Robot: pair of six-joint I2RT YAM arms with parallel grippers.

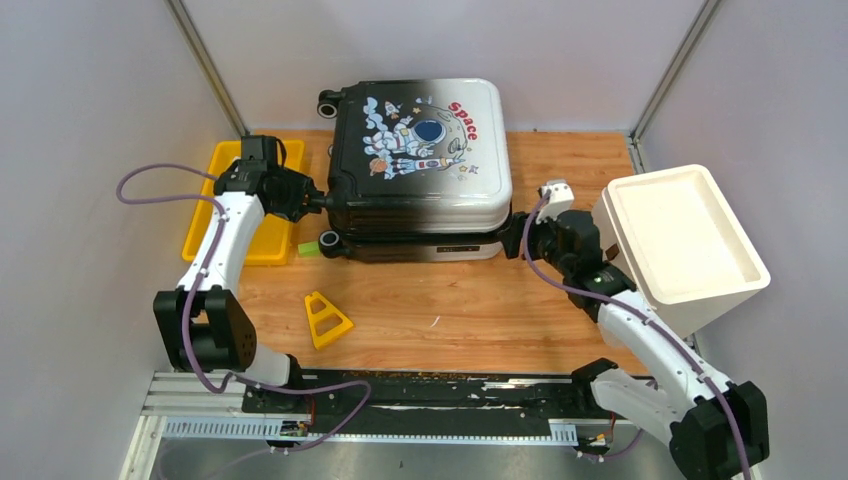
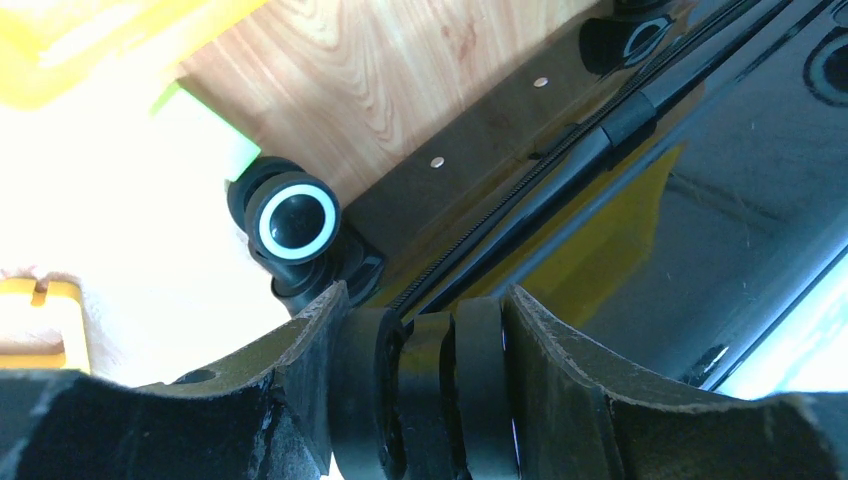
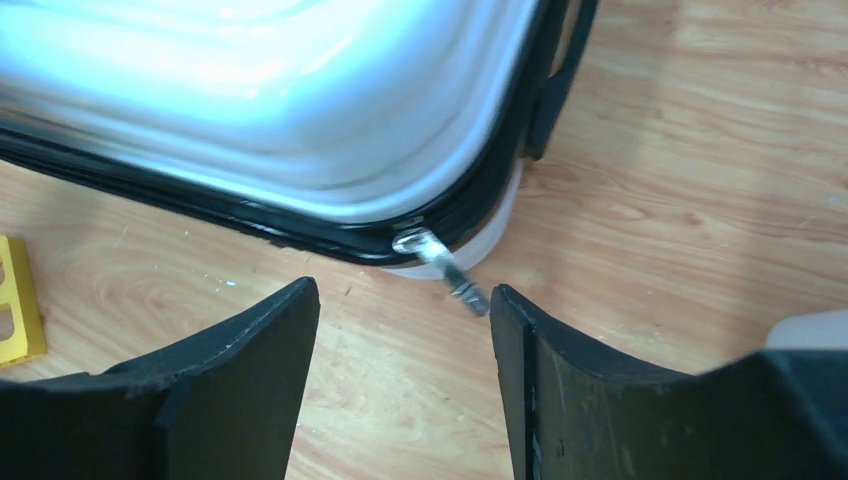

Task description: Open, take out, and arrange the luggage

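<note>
The luggage [image 1: 420, 150] lies flat at the back of the table, astronaut print up, and looks closed. My left gripper [image 1: 318, 203] is at its left side, shut on one of its black twin wheels [image 2: 430, 390]. Another wheel [image 2: 292, 220] shows just beyond, next to the glossy black shell [image 2: 720, 200]. My right gripper [image 1: 512, 235] is at the luggage's near right corner, open, with only bare wood between its fingers. A silver zipper pull [image 3: 445, 268] hangs from the white shell's [image 3: 280, 100] corner, close to my right finger [image 3: 520, 340].
A yellow tray [image 1: 262, 240] lies left of the luggage behind my left arm. A white rectangular bin [image 1: 685, 240] stands at the right, close to my right arm. A yellow triangular piece [image 1: 327, 320] and a small green piece [image 1: 308, 248] lie on the wood.
</note>
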